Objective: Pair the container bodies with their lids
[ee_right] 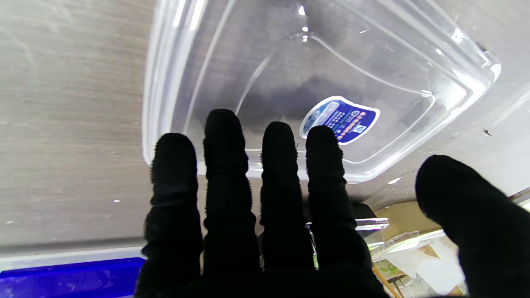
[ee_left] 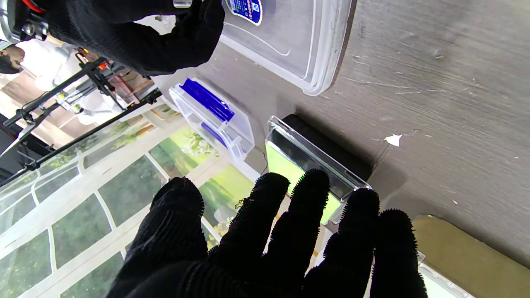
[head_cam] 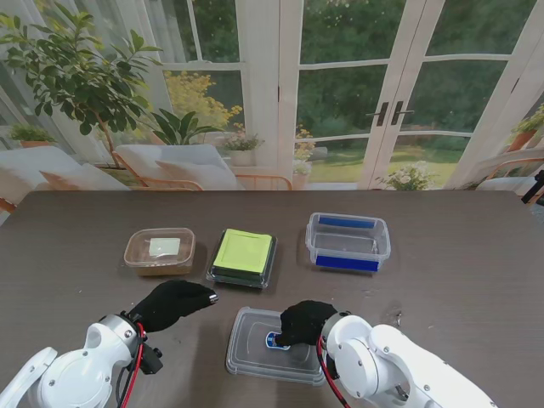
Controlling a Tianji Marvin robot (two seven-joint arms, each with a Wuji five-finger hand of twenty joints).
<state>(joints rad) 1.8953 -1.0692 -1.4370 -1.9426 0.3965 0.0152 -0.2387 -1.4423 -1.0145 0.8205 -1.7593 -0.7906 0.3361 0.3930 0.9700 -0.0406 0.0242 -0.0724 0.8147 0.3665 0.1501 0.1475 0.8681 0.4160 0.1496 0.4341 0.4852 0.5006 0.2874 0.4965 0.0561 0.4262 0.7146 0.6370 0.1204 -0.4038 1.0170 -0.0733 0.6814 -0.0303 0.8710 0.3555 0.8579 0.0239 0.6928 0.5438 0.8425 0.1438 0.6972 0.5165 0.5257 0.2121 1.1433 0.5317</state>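
The stand view takes in much of the dark wood-grain worktop (head_cam: 476, 255) and all four things at once. In a row across the middle stand a brownish see-through tub (head_cam: 159, 251) toward the left edge, a black tray with a lime-green top (head_cam: 243, 257) at the centre, and a clear box with blue clips (head_cam: 348, 241) to its right. Nearer to me, close to the near edge, lies a clear lid (head_cam: 255, 344), flat on the worktop and apart from all three containers.

The right robot hand (head_cam: 304, 321) sits over the lid's right part, beside its small blue sticker. Only the right wrist view shows its state: four fingers (ee_right: 223, 165) stretched out side by side above the lid, the thumb held well off, nothing grasped. Whether the fingertips touch the plastic I cannot tell. That view also shows the lid's raised rim, rounded corners and glossy surface, and the blue oval sticker (ee_right: 340, 119) printed with small marks too fine to read.

The left robot hand (head_cam: 172, 303) hovers over bare worktop between the tub and the lid. Its wrist view shows the fingers (ee_left: 265, 215) spread and holding nothing, and reveals what the stand view does not: the green-topped tray has a thin clear cover with a sharp edge (ee_left: 314, 159), and small pale flecks (ee_left: 393, 140) lie on the scratched worktop. Both robot hands wear black knitted gloves.
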